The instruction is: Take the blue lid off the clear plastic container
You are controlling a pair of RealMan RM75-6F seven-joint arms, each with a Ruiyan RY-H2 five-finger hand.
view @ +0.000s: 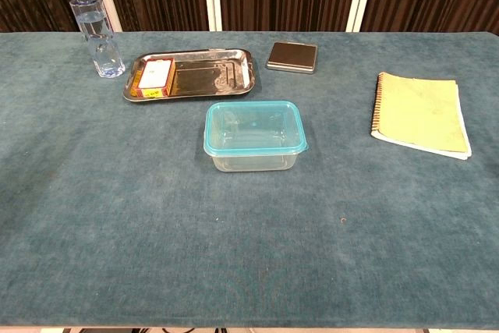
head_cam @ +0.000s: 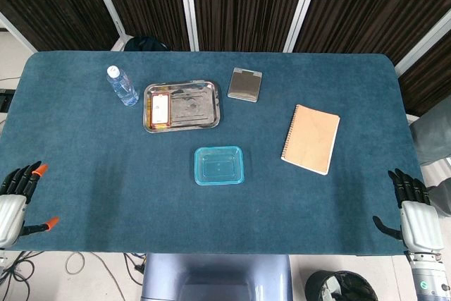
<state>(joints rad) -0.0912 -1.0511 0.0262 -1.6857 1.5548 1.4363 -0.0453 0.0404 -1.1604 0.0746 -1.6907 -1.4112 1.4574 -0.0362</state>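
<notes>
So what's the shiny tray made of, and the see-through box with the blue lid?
The tray looks like polished metal, probably steel: it mirrors the light. The box seems clear plastic, since the cloth shows through; its lid looks like translucent blue plastic.

The head view looks steeply down from high above the near edge of the counter [head_cam: 84, 195], far enough to take in its whole top, with the dark slatted wall along the upper frame. The left robot hand [head_cam: 15, 202] sits at the lower left edge and the right robot hand [head_cam: 416, 216] at the lower right. The chest view sits lower and nearer, looking down at a slant across the counter [view: 117, 255]. Both share the middle of the counter.
</notes>
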